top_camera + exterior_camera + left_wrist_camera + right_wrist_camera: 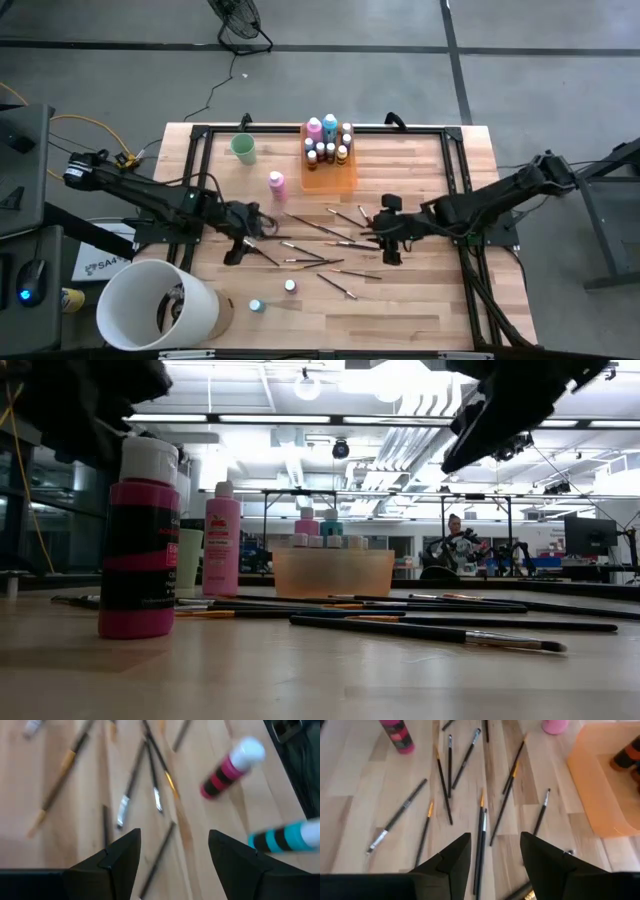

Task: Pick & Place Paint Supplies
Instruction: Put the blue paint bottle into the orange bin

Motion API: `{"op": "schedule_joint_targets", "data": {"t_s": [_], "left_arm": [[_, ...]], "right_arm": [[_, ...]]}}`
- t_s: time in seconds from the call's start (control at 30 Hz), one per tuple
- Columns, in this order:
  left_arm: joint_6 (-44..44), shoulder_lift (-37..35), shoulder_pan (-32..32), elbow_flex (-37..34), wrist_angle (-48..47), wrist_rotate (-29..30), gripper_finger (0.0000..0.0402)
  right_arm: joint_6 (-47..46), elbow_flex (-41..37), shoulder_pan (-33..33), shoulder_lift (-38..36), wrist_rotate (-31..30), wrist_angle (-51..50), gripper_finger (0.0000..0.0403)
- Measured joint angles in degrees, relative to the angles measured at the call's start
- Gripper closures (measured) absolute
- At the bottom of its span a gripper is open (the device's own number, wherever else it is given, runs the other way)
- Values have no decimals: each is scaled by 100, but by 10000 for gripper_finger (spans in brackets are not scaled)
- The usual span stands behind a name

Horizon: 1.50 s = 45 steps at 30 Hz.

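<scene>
Several small bottles stand in the translucent orange plastic tray [330,178]. Thin dark-handled brushes [330,240] lie scattered mid-table. Left gripper [238,249] and right gripper [388,245] hover open, empty.

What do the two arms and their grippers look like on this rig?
Both arms are dark, nearly black, built of jointed segments with cabling along them. The left gripper and the right gripper each end in two matte black, wedge-shaped fingers with angular faceted edges. No markings show on them.
</scene>
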<state>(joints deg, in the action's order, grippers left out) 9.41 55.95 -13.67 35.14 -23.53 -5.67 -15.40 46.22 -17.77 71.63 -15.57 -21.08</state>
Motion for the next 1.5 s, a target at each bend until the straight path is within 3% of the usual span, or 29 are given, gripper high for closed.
{"op": "schedule_joint_targets", "data": {"t_s": [0.37, 0.8, 1.17, 1.5], "left_arm": [[-309, 715, -935, -2, -27, 24, 174], [-357, 2196, -1635, -9, 1133, -562, 174], [-282, 2349, -2230, -5, 1940, -682, 174], [-268, 2769, -2468, 0, 2511, -205, 174]], "right_arm": [[63, -22, -456, 5, -737, 214, 238], [138, -16, -454, 5, -769, 267, 238], [165, -16, -454, 5, -823, 305, 238], [48, -16, -454, 7, -835, 385, 238]]}}
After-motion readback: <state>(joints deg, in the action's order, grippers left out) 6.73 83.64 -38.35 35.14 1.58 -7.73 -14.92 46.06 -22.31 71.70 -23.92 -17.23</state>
